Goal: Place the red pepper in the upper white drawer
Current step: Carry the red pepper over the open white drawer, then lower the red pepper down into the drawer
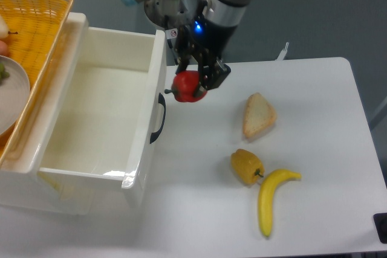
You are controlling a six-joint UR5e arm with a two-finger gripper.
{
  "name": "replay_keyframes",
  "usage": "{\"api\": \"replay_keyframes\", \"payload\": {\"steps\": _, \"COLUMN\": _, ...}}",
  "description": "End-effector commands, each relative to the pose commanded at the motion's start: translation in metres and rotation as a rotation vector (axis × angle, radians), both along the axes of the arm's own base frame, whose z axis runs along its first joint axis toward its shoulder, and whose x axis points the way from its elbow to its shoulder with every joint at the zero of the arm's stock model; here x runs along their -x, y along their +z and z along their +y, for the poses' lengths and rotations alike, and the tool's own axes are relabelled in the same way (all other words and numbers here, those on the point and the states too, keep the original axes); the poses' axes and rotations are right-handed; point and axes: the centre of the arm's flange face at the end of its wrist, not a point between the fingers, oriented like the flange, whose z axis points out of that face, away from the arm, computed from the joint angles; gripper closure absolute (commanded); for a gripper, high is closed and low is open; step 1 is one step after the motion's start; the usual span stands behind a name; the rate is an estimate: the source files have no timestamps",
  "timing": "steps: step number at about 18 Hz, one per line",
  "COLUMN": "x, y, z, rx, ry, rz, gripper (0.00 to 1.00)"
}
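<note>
**A:** Eyes on the gripper (195, 84) — its two fingers are clamped on the red pepper (187, 86), one either side, and the pepper hangs in the air above the white table (314, 101).

**B:** Firm grasp, no question. The pepper's short dark stem pokes out to the side, towards the drawer.

**A:** And how close is that drawer? The upper white drawer (91, 119) sits just beside the gripper, on the stem side. The pepper is right next to the front panel, near the dark curved handle (159, 118), which sits a touch nearer the camera than the pepper.

**B:** Over the panel or short of it?

**A:** Short of it, by the look of things; the pepper shows against the table, not against the drawer's inside. The drawer is pulled open, with its deep white floor showing.

**B:** Moving outward on the other side of the gripper?

**A:** A slice of bread (258, 115) lies on the table near the gripper, away from the drawer. Further towards the camera there's the yellow pepper (247, 166), and touching or very nearly touching its stem end, a banana (271, 199) — I can't tell which.

**B:** And beyond the drawer?

**A:** A yellow wicker basket (36, 22) on the far side of it, well apart from the gripper, with the edge of a pale plate (15, 92) inside.
</note>
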Motion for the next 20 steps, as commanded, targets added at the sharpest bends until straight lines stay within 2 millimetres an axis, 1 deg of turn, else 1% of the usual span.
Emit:
{"api": "replay_keyframes", "payload": {"steps": 2, "x": -0.010, "y": 0.005, "z": 0.005, "rx": 0.002, "ry": 0.027, "rz": -0.016, "gripper": 0.80}}
{"api": "replay_keyframes", "payload": {"steps": 5, "x": -0.032, "y": 0.005, "z": 0.019, "rx": 0.000, "ry": -0.030, "rz": -0.007, "gripper": 0.80}}
{"api": "replay_keyframes", "payload": {"steps": 8, "x": -0.048, "y": 0.006, "z": 0.031, "rx": -0.012, "ry": -0.088, "rz": 0.021, "gripper": 0.85}}
{"api": "replay_keyframes", "payload": {"steps": 12, "x": -0.068, "y": -0.002, "z": 0.041, "rx": 0.028, "ry": -0.224, "rz": 0.098, "gripper": 0.85}}
{"api": "replay_keyframes", "payload": {"steps": 15, "x": -0.079, "y": -0.006, "z": 0.046, "rx": 0.052, "ry": -0.309, "rz": 0.153, "gripper": 0.85}}
{"api": "replay_keyframes", "payload": {"steps": 17, "x": -0.084, "y": -0.009, "z": 0.048, "rx": 0.071, "ry": -0.348, "rz": 0.176, "gripper": 0.85}}
{"api": "replay_keyframes", "payload": {"steps": 20, "x": -0.100, "y": -0.013, "z": 0.055, "rx": 0.092, "ry": -0.395, "rz": 0.195, "gripper": 0.86}}
